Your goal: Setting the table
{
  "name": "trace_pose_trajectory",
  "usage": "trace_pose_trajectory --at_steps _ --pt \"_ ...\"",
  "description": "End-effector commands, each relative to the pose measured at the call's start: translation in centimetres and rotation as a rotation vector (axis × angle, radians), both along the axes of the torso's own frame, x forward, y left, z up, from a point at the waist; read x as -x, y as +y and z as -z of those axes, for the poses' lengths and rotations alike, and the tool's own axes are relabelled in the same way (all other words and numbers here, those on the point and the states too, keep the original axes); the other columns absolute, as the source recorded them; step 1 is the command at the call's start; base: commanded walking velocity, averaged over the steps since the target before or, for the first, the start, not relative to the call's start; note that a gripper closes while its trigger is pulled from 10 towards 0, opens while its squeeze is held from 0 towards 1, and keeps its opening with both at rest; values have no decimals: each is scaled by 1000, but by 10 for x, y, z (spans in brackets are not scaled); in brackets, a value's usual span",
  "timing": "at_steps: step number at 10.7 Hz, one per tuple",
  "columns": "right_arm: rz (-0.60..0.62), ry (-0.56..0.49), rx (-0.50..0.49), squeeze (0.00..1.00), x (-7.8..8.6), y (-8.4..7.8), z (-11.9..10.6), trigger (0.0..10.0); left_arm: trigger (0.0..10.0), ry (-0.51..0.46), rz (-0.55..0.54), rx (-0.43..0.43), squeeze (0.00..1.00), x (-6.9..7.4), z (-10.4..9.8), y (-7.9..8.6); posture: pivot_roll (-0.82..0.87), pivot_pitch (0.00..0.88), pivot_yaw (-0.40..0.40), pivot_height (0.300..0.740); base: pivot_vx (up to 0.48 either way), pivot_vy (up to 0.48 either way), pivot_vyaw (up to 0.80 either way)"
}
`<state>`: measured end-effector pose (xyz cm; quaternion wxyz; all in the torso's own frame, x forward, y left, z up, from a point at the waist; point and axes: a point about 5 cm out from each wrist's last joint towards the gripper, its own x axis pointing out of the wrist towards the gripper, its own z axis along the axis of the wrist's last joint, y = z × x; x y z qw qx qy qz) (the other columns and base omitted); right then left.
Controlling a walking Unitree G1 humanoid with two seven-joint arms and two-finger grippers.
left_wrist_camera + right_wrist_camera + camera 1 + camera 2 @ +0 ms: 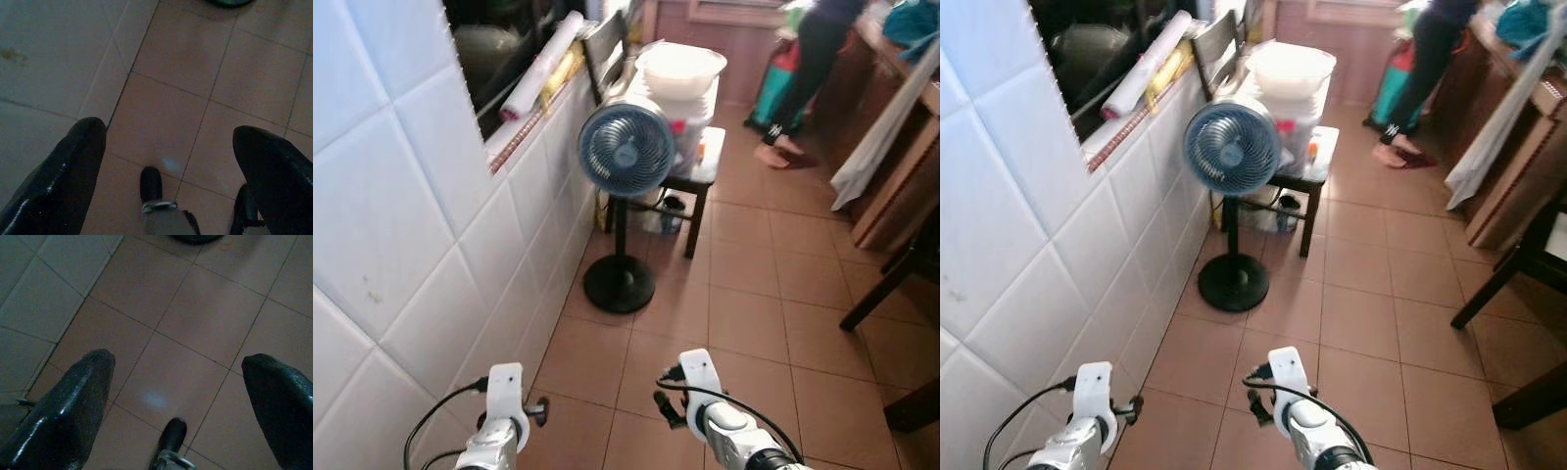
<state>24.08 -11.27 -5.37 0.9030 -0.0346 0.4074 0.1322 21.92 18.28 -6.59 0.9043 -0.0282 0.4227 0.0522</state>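
**Q:** Two grippers are reported. State the pose of each.

**A:** Left gripper [168, 156]: arm low at the robot's left, close to the white tiled wall [401, 225], fingers spread wide apart, nothing between them. Right gripper [178, 396]: arm low at the robot's right, fingers likewise spread wide, nothing held. Both hang over the floor [754, 294].

**Q:** Locate the basin.

**A:** A white basin on top of a plastic storage container stands on a small dark-legged bench [708, 162] far ahead, against the wall. The basin is wide and shallow-rimmed. Small items sit beside the container; they are too small to identify. The basin is well apart from both grippers.

**Q:** What stands between the robot and the bench?

**A:** A pedestal fan [626, 149] with a blue-grey round head on a black pole and round black base [620, 284], just in front of the bench.

**Q:** Describe the surroundings.

**A:** Floor: reddish-brown square tiles. A ledge opening in the wall carries a rolled white sheet [541, 67]. A person [813, 59] in dark trousers stands in the far right background. Dark furniture legs [886, 284] show at the right edge.
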Motion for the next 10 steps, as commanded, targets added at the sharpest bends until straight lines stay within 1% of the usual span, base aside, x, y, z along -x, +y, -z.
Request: trace_pose_trajectory --at_steps 1,2,3,5,6,7,8,9,10 --pt "1 5 3 0 -1 -2 0 10000 10000 3 -1 -6 0 -1 -1 0 44 0 -25 740 0 0 0" --pt "7 10 11 0 0 -3 0 10000 10000 2 1 -7 0 -2 -1 0 41 0 -22 740 0 0 0" --pt "31 21 16 0 1 -5 1 10000 10000 3 3 -9 0 -2 -1 1 36 0 -13 740 0 0 -550" --pt "43 29 20 0 3 -7 3 10000 10000 22 42 -26 0 -1 -1 2 25 0 2 740 0 0 -709" --pt "48 31 24 0 4 -8 4 10000 10000 10 49 -10 0 -3 -2 1 23 0 3 740 0 0 -706" --pt "53 29 28 0 4 -9 4 10000 10000 -13 62 12 0 -6 -4 -2 20 0 4 740 0 0 -712" --pt "47 7 45 0 3 -11 3 10000 10000 -58 73 79 0 -12 -8 -6 18 0 2 740 0 0 -719" --pt "89 -17 18 0 -3 -14 -1 10000 10000 -106 62 124 0 -17 -12 -5 17 0 -3 740 0 0 -719" --pt "85 -54 7 0 -11 -14 -7 10000 10000 -146 78 101 0 -19 -15 0 14 0 -6 740 0 0 -719"
